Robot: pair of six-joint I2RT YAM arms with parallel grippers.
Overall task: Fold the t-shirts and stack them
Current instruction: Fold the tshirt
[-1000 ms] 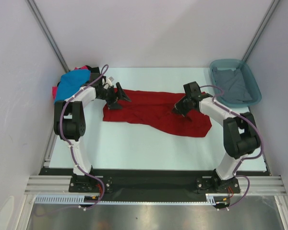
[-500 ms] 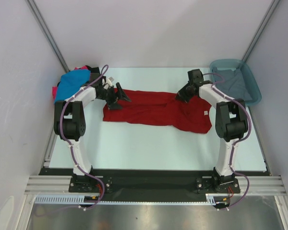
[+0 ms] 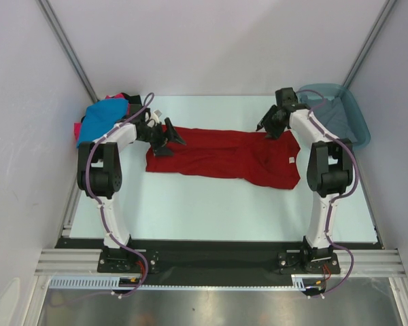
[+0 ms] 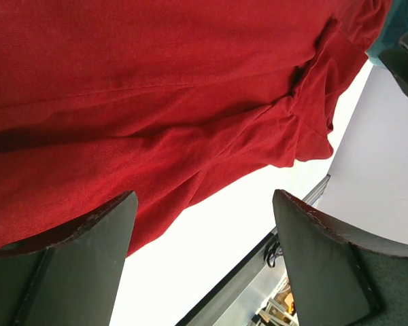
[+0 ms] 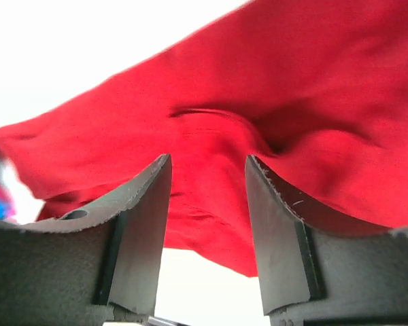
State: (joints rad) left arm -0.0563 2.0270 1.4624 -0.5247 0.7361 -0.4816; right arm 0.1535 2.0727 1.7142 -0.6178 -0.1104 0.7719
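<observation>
A dark red t-shirt (image 3: 224, 156) lies spread lengthwise across the middle of the table, a small white label showing near its right end. My left gripper (image 3: 168, 139) hangs open over its left end; in the left wrist view red cloth (image 4: 156, 88) lies past the wide-apart fingers (image 4: 204, 204). My right gripper (image 3: 266, 129) is at the shirt's far right edge, near the tub. Its jaws (image 5: 208, 166) stand apart with nothing between them, the red cloth (image 5: 292, 88) lying beyond. A grey t-shirt (image 3: 330, 121) lies in the tub. Blue (image 3: 98, 121), pink (image 3: 77, 129) and black (image 3: 130, 98) shirts are heaped at far left.
The teal tub (image 3: 360, 121) stands at the far right corner, close to my right arm. White walls and metal posts close in the table on three sides. A black rail with both arm bases runs along the near edge.
My right gripper has carried the shirt's right part toward the far right, opened and let it go; the cloth now lies flatter with its label showing. The left arm has not moved.
</observation>
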